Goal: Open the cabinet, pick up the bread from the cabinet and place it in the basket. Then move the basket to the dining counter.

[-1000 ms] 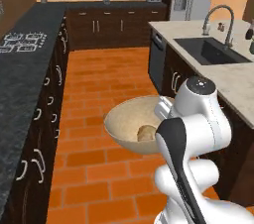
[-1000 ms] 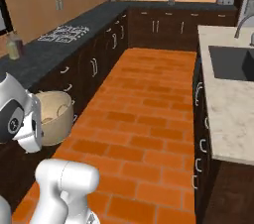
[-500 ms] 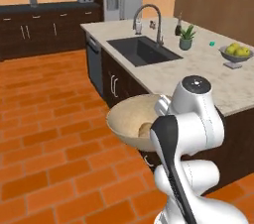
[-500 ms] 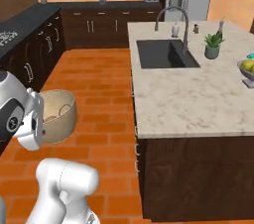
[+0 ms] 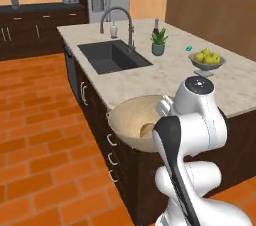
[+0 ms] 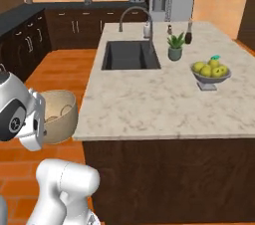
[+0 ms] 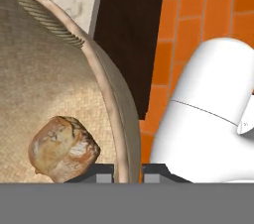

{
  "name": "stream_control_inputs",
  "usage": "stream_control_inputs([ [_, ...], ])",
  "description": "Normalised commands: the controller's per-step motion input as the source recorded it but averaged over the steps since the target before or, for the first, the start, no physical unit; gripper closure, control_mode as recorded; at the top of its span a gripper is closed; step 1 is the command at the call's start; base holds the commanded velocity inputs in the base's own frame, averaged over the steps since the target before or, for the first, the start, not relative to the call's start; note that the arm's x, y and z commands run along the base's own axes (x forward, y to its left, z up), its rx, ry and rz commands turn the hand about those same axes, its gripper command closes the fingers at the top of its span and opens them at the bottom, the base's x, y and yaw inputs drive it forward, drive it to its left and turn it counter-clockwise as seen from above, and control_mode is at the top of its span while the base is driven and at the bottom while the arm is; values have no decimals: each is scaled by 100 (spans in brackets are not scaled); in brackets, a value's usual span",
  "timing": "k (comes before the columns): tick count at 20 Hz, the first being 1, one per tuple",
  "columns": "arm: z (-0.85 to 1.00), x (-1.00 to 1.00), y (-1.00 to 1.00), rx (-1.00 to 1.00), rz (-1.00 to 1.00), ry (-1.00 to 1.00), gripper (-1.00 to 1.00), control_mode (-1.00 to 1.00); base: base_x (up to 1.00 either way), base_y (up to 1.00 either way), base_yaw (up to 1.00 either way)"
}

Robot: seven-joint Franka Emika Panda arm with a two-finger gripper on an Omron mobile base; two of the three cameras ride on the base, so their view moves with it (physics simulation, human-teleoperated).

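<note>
Hand view's bottom centre shows the tool [image 7: 128, 177] pinching the basket [image 7: 39, 99] rim, bread [image 7: 63, 148] inside at lower left; tilting could spill it short of the counter [image 5: 165, 75].

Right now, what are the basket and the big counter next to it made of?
The basket looks woven, maybe straw or wicker: its inside has a fine tan weave and a twisted rope-like band runs near the rim. The dining counter looks like polished marble or similar stone: pale beige with soft grey veins. Everything is rendered, so that is only how they look.
</note>
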Motion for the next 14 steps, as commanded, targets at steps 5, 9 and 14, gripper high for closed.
stream_control_inputs([
  [5, 0, 0, 0, 0, 0, 0, 100, 100, 54, -99, 18],
  [9, 0, 0, 0, 0, 0, 0, 100, 100, 64, -82, 29],
  [14, 0, 0, 0, 0, 0, 0, 100, 100, 81, -35, 18],
])
